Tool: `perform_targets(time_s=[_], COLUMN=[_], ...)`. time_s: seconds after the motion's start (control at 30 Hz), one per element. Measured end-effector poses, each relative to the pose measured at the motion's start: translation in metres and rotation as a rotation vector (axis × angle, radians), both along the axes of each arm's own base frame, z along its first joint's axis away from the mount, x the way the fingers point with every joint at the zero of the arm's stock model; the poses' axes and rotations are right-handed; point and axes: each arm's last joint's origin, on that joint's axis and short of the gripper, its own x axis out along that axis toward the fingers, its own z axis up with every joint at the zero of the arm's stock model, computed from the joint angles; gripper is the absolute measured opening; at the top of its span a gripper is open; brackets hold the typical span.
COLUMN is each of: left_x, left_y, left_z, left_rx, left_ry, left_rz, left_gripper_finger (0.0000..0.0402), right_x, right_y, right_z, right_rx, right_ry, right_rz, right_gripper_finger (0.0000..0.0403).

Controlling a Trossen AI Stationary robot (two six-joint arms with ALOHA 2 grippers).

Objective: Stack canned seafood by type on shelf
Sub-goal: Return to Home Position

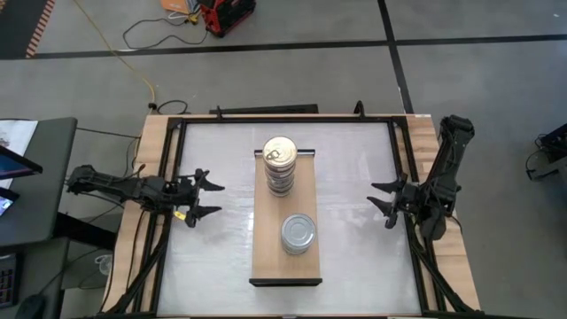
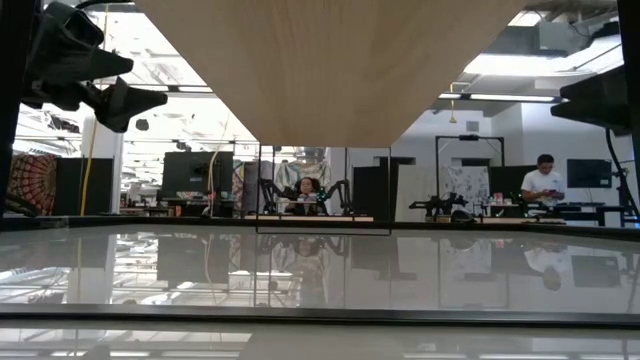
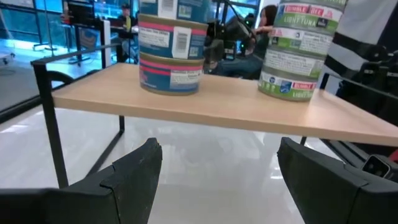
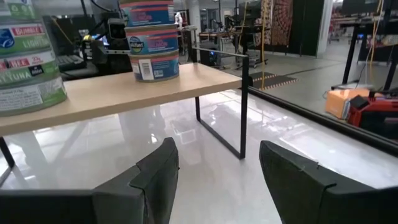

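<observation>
The shelf (image 1: 266, 239), a light-wood board on thin black legs, stands lengthwise in the middle of the white table. Two stacks of canned seafood rest on it. The gold-lidded stack (image 1: 279, 159) with blue and pink labels (image 3: 171, 56) is at the far end. The silver-lidded stack (image 1: 299, 234) with green labels (image 3: 298, 53) is toward the near end. My left gripper (image 1: 205, 199) hovers open at the table's left side, pointing level at the shelf (image 3: 217, 149). My right gripper (image 1: 383, 202) hovers open at the right side, facing the shelf (image 4: 219, 148). Neither holds anything.
Bare white tabletop (image 1: 221, 257) lies between each gripper and the shelf, and under the board (image 3: 205, 155). A dark frame (image 1: 266, 113) rims the table. A desk with a screen (image 1: 27, 177) stands off the left edge. People sit in the room beyond (image 2: 545, 180).
</observation>
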Motion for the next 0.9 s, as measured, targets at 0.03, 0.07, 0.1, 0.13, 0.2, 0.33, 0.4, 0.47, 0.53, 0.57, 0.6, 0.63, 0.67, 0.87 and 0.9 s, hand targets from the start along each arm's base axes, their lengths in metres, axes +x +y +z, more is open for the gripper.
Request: perform_targets(time_s=[0.03, 0.07, 0.1, 0.13, 0.2, 0.33, 0.4, 0.47, 0.53, 0.57, 0.6, 0.63, 0.67, 0.87, 0.9], left_x=[0.0001, 0.0001, 0.0001, 0.0001, 0.0001, 0.0001, 0.0001, 0.0001, 0.0001, 0.0001, 0.0001, 0.0001, 0.0001, 0.0001, 0.0001], left_y=[0.0000, 0.0000, 0.0000, 0.0000, 0.0000, 0.0000, 0.0001, 0.0001, 0.0001, 0.0001, 0.0001, 0.0001, 0.0001, 0.0001, 0.0001], left_z=[0.0001, 0.0003, 0.0004, 0.0004, 0.0004, 0.0000, -0.0001, -0.0001, -0.0002, -0.0002, -0.0002, -0.0002, -0.0002, -0.0003, -0.0003], left_rx=[-0.001, -0.001, -0.001, -0.001, -0.001, 0.000, 0.000, 0.000, 0.000, 0.000, 0.000, 0.000, 0.000, 0.000, 0.000], left_ry=[-0.001, -0.003, -0.004, -0.004, -0.004, -0.001, 0.000, 0.001, 0.001, 0.001, 0.001, 0.001, 0.002, 0.002, 0.002], left_rz=[-0.001, -0.001, 0.000, 0.000, 0.000, 0.002, 0.003, 0.003, 0.004, 0.004, 0.004, 0.004, 0.004, 0.005, 0.005], left_gripper_finger=[0.0306, 0.0306, 0.0306, 0.0306, 0.0306, 0.0306, 0.0306, 0.0306, 0.0306, 0.0306, 0.0306, 0.0306, 0.0306, 0.0306, 0.0306], right_x=[0.0000, 0.0000, 0.0000, 0.0000, 0.0000, 0.0000, 0.0000, 0.0000, 0.0000, 0.0000, 0.0000, 0.0000, 0.0000, 0.0000, 0.0000], right_y=[0.0000, 0.0000, 0.0000, 0.0000, 0.0000, 0.0000, 0.0000, 0.0000, 0.0000, 0.0000, 0.0000, 0.0000, 0.0000, 0.0000, 0.0000], right_z=[0.0000, 0.0000, 0.0000, 0.0000, 0.0000, 0.0000, -0.0001, 0.0000, 0.0000, 0.0000, 0.0000, -0.0001, -0.0001, -0.0001, -0.0001], right_rx=[-0.012, -0.018, -0.017, -0.018, -0.018, -0.018, -0.020, -0.020, -0.020, -0.020, -0.020, -0.020, -0.020, -0.019, -0.020], right_ry=[0.005, 0.007, 0.008, 0.008, 0.008, 0.008, 0.009, 0.009, 0.009, 0.009, 0.009, 0.009, 0.010, 0.009, 0.009], right_rz=[0.000, 0.001, 0.001, 0.001, 0.001, 0.001, 0.002, 0.002, 0.002, 0.002, 0.002, 0.002, 0.002, 0.002, 0.002], right_gripper_finger=[0.0248, 0.0248, 0.0248, 0.0248, 0.0248, 0.0248, 0.0248, 0.0248, 0.0248, 0.0248, 0.0248, 0.0248, 0.0248, 0.0248, 0.0248])
